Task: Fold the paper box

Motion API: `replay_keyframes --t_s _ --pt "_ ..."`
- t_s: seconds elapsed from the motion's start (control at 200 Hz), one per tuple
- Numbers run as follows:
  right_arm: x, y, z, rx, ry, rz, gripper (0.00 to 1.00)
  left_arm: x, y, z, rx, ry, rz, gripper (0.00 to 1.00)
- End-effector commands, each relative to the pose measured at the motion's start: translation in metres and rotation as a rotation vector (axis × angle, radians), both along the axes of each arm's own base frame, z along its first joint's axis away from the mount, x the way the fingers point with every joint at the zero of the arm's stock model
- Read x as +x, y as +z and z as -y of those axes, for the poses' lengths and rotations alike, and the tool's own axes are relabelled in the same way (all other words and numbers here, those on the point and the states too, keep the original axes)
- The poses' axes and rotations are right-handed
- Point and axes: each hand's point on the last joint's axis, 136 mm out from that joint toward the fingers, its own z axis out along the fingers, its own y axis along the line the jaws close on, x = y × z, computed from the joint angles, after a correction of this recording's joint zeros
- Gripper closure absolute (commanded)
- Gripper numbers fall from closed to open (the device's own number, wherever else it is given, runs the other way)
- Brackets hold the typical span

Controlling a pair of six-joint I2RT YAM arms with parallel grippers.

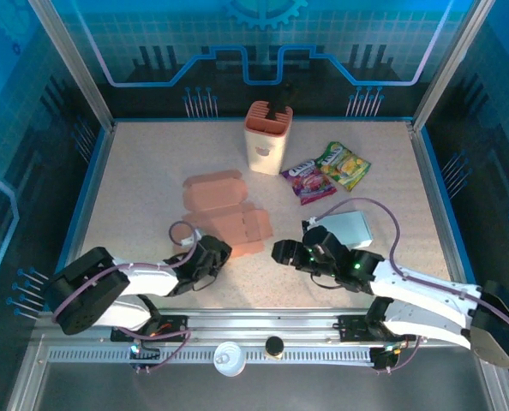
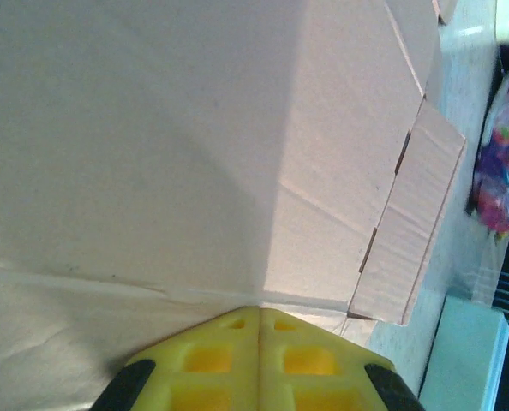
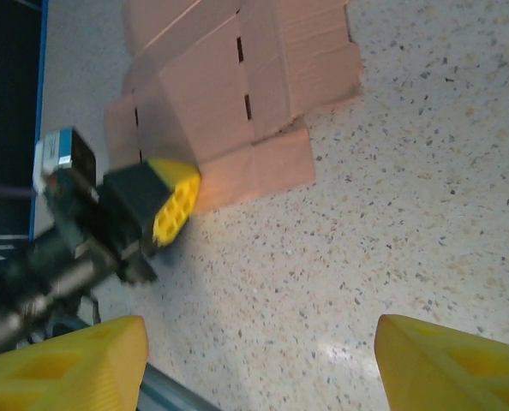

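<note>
Tabletop (image 1: pixel 152 171), speckled beige, carries everything inside blue-lit walls.

Left arm reaches in from the near left. Its pincer (image 1: pixel 213 254) is clenched: in the left wrist view the two yellow fingers (image 2: pixel 212 360) meet along a single seam, and their tips touch the box's near edge. Whether a flap is pinched between them, I cannot tell. The right wrist view shows that same pincer (image 3: pixel 176 204) set against the edge of a near flap.

Right arm comes in from the near right. Its pincer (image 1: pixel 280 253) is released, with the yellow fingers (image 3: pixel 74 368) spread wide over bare tabletop, just right of the box and apart from it.

Box (image 1: pixel 224 210), pinkish-tan cardboard, lies unfolded and nearly flat left of centre, flaps spread out. Up close, the card (image 2: pixel 194 145) shows creases and slots.

Holder (image 1: pixel 267 137), cream and orange, stands upright behind the box, near the far edge.

Carton (image 1: pixel 350 228), pale grey-green, lies on the right beside the right arm's wrist.

Two snack packets, one purple (image 1: pixel 308 181) and one green-yellow (image 1: pixel 344 165), lie touching each other right of the holder.
</note>
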Motion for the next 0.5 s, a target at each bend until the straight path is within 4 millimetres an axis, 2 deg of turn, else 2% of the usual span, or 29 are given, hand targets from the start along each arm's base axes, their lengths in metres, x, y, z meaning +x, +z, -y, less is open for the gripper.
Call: replay_keyframes --t_s 0.0,0.125,0.22,0.24,0.37,0.495 --pt "0.019 0.008 -0.010 0.147 -0.130 0.000 0.30 0.008 0.014 0.020 -0.085 0.083 0.054 0.98" --pt "0.032 -0.005 -0.007 0.216 -0.218 -0.042 0.34 0.004 0.022 0.048 -0.144 0.012 0.064 0.92" --pt "0.039 -0.020 -0.001 0.210 -0.265 -0.093 0.35 -0.001 0.030 0.049 -0.168 -0.015 0.083 0.89" --pt "0.042 -0.018 -0.002 0.231 -0.269 -0.090 0.36 -0.002 0.033 0.047 -0.166 -0.019 0.088 0.89" --pt "0.056 -0.028 -0.005 0.269 -0.288 -0.121 0.38 -0.008 0.053 0.025 -0.062 -0.030 0.123 0.84" --pt "0.064 -0.040 -0.017 0.307 -0.282 -0.173 0.43 -0.006 0.076 -0.025 0.151 -0.008 0.159 0.79"
